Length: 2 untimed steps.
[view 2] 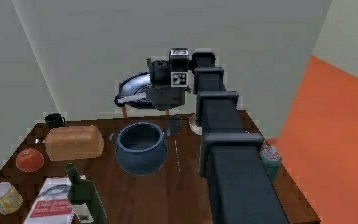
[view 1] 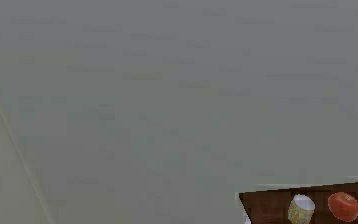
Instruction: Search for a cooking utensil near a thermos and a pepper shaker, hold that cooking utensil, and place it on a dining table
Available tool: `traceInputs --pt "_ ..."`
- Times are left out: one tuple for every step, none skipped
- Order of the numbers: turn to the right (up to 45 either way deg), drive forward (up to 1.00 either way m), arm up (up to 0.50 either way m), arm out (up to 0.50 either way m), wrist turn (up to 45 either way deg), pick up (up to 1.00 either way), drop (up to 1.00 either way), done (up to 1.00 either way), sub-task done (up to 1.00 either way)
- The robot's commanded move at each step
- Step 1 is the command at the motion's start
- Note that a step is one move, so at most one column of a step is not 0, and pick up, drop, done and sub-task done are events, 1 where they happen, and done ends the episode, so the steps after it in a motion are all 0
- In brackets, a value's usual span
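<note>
Nearest on the table [view 2: 177,190]: dark bottle [view 2: 80,192] and book [view 2: 53,202]. Further out: blue pot [view 2: 140,147] and bread loaf [view 2: 74,141]. Beyond these, above the table's far edge, the gripper [view 2: 153,95] holds the cooking utensil [view 2: 133,90], a silvery pan-like shape hanging clear against the wall. I cannot tell how the fingers are set. My judgement: rigid metal, smooth, probably slippery and lopsided. A hold near the handle's root should limit swinging.

Pot [view 2: 140,148] blue, loaf [view 2: 74,142] tan, apple [view 2: 29,160] red — table [view 2: 177,190] brown (bottle [view 2: 82,195] dark green).
</note>
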Motion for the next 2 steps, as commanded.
traceInputs --pt "0.0 0.00 0.00 0.00 -45.0 0.00 0.00 0.00 0.00" --pt "0.0 0.00 0.00 0.00 -45.0 0.00 0.00 0.00 0.00"
